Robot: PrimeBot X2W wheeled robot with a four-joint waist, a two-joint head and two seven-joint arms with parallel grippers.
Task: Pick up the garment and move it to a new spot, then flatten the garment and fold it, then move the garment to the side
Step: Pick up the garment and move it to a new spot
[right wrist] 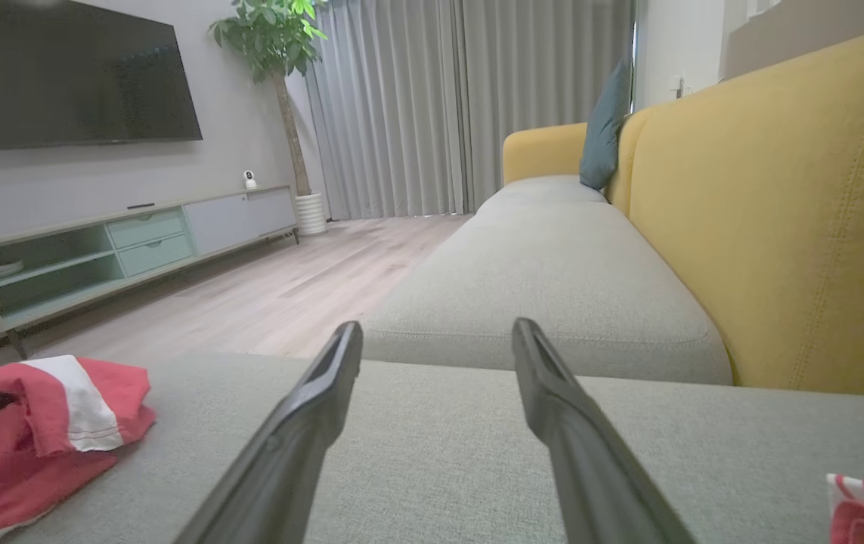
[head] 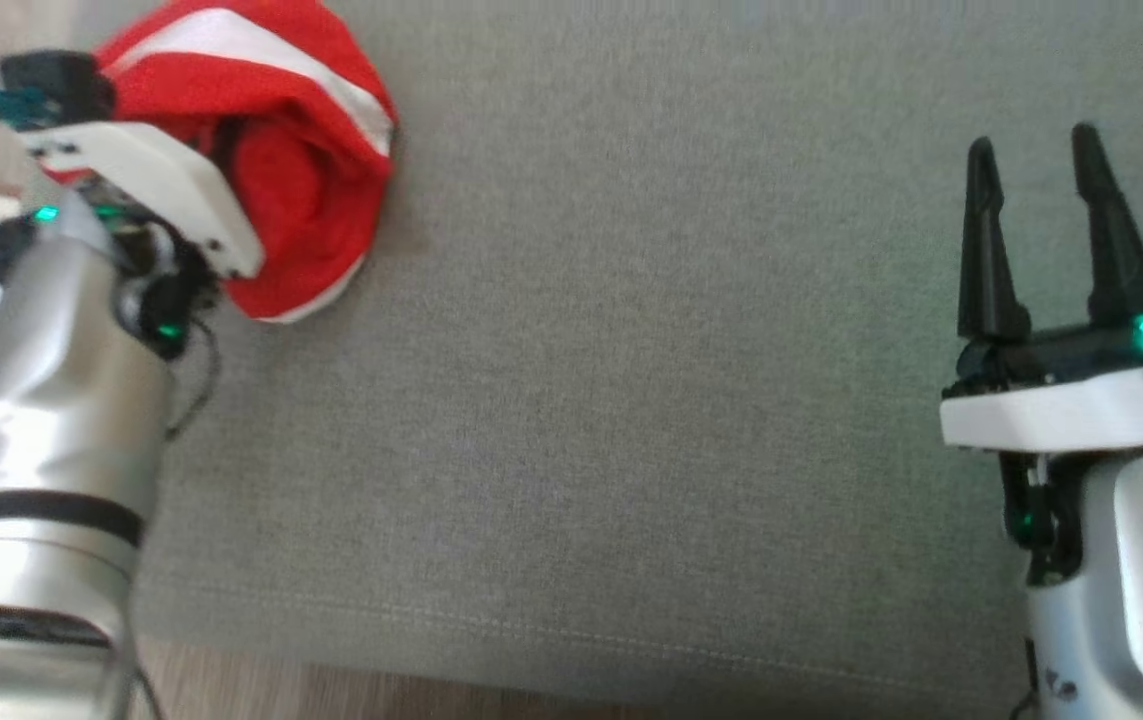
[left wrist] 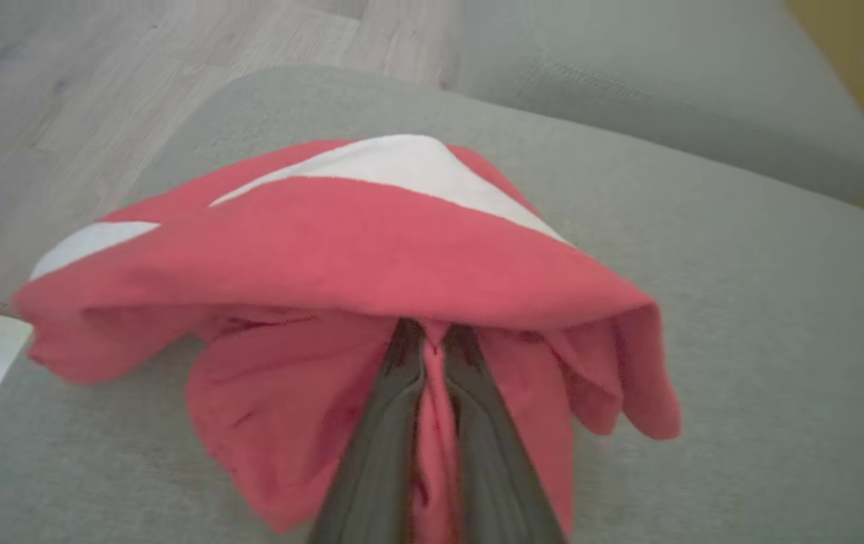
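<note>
My left gripper (left wrist: 432, 340) is clamped on 1 fold of the red-and-white garment (left wrist: 371, 249), heaped at the grey cushion's (head: 631, 400) far left, likely to lift it, while my right gripper (head: 1033, 150) hangs wide open and empty at the right.

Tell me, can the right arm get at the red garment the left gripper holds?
Probably yes: bare cushion lies between the open right gripper and the garment, nothing blocking.

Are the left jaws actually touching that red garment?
Touching. The left wrist view shows the left jaws shut on a fold of the garment, with red cloth pinched between them.
</note>
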